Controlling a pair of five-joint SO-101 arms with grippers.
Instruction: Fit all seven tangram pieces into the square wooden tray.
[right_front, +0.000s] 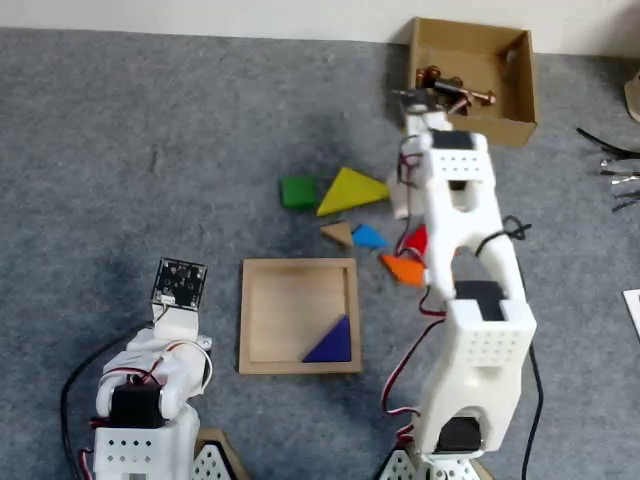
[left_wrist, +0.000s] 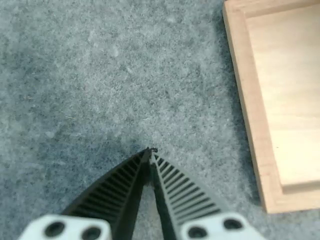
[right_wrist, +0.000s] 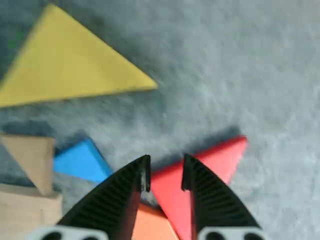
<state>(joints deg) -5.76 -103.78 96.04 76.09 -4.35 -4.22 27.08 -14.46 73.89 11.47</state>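
Right fingers seemingly over red triangle

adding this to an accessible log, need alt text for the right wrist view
The right gripper hangs, fingers slightly apart, over the red triangle on grey felt. An orange piece lies next to it, with a small blue triangle, a tan triangle and a large yellow triangle beyond.

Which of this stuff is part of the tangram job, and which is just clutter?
Job: wooden tray, dark blue triangle in it, green square, yellow triangle, tan triangle, light blue piece, red triangle, orange piece.
Clutter: cardboard box, metal parts inside it, cables.
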